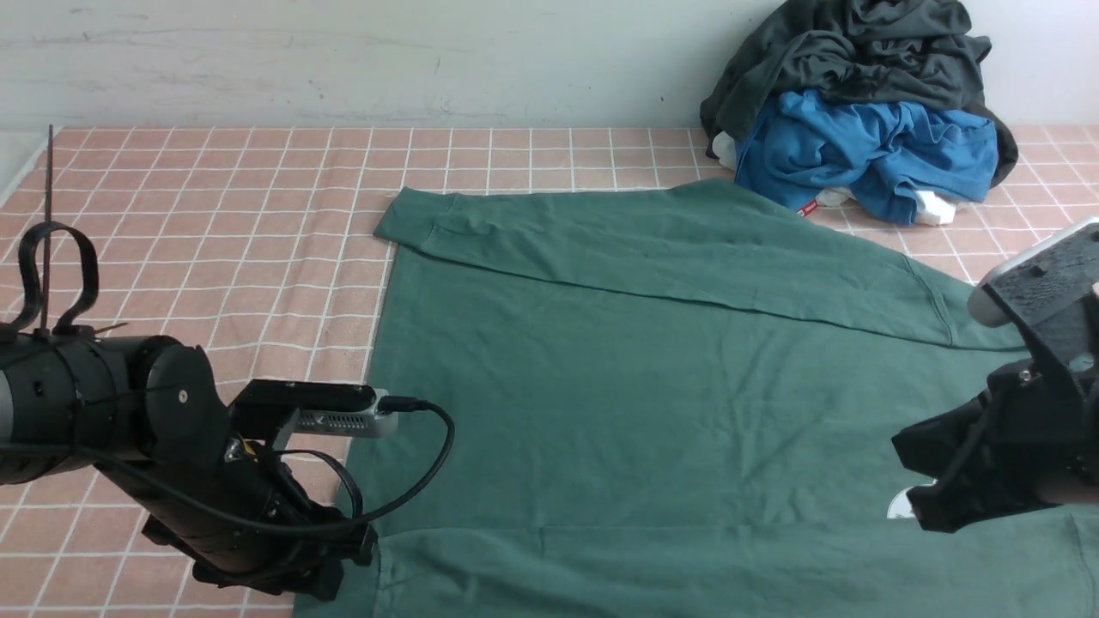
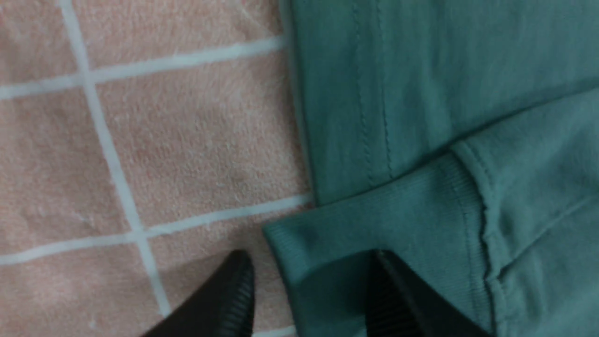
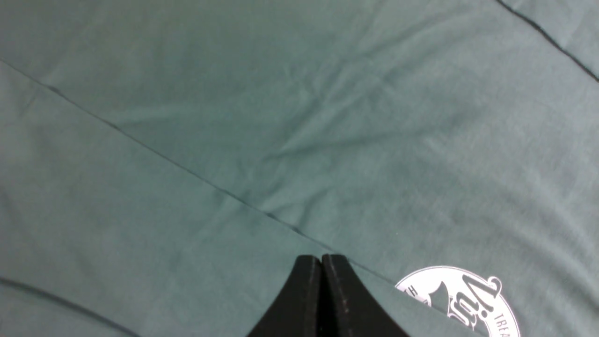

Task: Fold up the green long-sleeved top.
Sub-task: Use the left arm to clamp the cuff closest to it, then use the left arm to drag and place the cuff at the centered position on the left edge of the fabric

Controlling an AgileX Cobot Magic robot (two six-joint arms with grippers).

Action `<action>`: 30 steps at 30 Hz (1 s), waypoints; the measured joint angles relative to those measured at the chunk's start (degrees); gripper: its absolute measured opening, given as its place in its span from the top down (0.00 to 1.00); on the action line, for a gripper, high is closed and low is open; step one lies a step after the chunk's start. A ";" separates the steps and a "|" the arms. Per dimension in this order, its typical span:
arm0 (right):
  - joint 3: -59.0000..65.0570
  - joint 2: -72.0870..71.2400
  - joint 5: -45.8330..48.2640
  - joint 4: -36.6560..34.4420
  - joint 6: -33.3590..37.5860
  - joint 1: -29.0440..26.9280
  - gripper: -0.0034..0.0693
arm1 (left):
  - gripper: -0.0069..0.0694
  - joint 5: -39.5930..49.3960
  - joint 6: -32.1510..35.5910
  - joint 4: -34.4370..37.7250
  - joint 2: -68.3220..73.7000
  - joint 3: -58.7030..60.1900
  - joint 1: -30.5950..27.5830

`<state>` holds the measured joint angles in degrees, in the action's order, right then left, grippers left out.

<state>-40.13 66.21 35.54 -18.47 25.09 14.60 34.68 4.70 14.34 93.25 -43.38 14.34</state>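
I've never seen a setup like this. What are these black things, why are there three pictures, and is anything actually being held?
It is a robot with two arms, each ending in a two-fingered gripper. The wide picture looks forward from between the arms; the other two come from a camera on each wrist. A green long-sleeved top lies spread on a pink checked cover, with a pile of other clothes at the far right. The left gripper is open, its fingers either side of a sleeve cuff. The right gripper is shut, near a white printed logo; it holds no cloth.
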 joint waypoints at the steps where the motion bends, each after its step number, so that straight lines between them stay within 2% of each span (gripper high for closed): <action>1: 0.00 0.00 -0.22 -0.16 0.04 0.00 0.96 | 0.55 -0.27 0.06 0.00 0.10 -0.02 0.00; 5: -0.04 0.05 -0.84 -0.60 0.06 0.05 0.96 | 0.82 -0.30 0.25 0.36 -0.55 -0.80 0.19; 8: -0.04 0.05 -0.84 -0.60 0.18 0.05 0.96 | 0.88 0.51 1.10 0.36 -2.56 -2.73 0.19; 13: -0.04 0.05 -1.25 -0.60 0.42 0.05 0.96 | 0.89 3.36 4.69 0.36 -6.99 -9.76 0.24; 19: -0.04 0.05 -1.68 0.52 0.59 0.05 0.96 | 0.89 0.97 8.80 -0.15 -7.08 -19.05 -0.06; 27: -0.04 0.05 -1.68 0.52 0.59 0.05 0.96 | 0.89 0.76 9.30 -1.19 9.91 -34.04 -2.86; 29: -0.04 0.05 -1.68 0.56 0.64 0.05 0.96 | 0.88 2.02 9.24 -1.24 13.88 -37.04 -3.36; 30: -0.04 0.05 -1.68 0.56 0.64 0.05 0.96 | 0.84 3.83 8.76 -1.25 17.69 -41.38 -4.05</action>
<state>-40.17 66.26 33.86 -17.90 25.73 14.66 38.51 13.45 13.09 110.94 -84.76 10.28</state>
